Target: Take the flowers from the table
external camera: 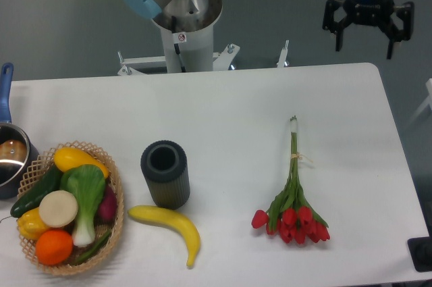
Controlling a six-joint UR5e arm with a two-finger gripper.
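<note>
While well apart from the flowers (291, 196) on the table (236, 111); pincer (367, 45) aloft, fingers spread.

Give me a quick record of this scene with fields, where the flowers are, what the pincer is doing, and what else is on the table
flowers: red tulips lying flat on the table, right side, blooms toward the front edge, stems pointing back
pincer: open, empty, raised behind the table's back right corner
vase: dark ribbed cylinder, centre-left
banana: in front of the vase
basket: front left, filled with produce
pot: at the left edge, partly out of view
</note>
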